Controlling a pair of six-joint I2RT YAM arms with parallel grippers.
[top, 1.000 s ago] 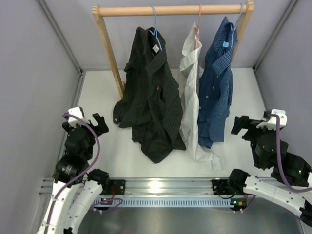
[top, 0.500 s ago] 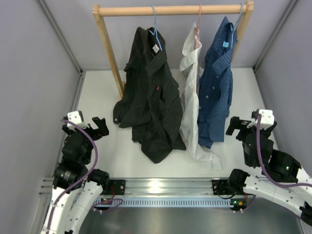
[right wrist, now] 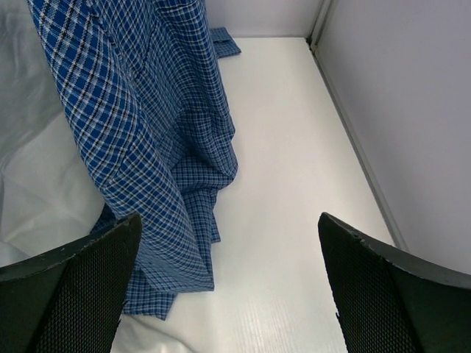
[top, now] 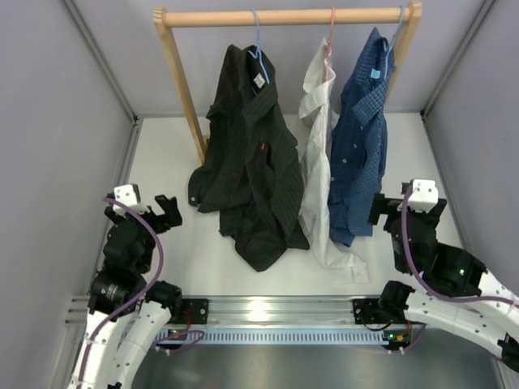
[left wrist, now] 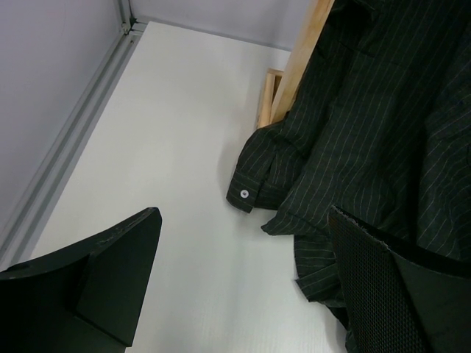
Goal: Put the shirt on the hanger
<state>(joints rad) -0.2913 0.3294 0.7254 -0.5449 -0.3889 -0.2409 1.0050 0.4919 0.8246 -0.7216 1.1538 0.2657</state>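
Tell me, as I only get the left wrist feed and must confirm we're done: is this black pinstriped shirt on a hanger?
Observer: Yes, the black shirt hangs from a light-blue hanger hooked over the wooden rail.
Operator: Anything else on that rail?
Observer: A white shirt and a blue checked shirt, to its right.
Operator: And the right gripper?
Observer: The right gripper is open, empty, beside the blue checked shirt.

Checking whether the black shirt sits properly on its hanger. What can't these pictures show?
Top view: the thin light-blue wire hanger shows its hook and part of its shoulders; the black pinstriped shirt covers the rest.
Left wrist view: top edge cuts off the shirt's collar.
Right wrist view: black shirt out of frame.
Top view: red chest mark too small to read.
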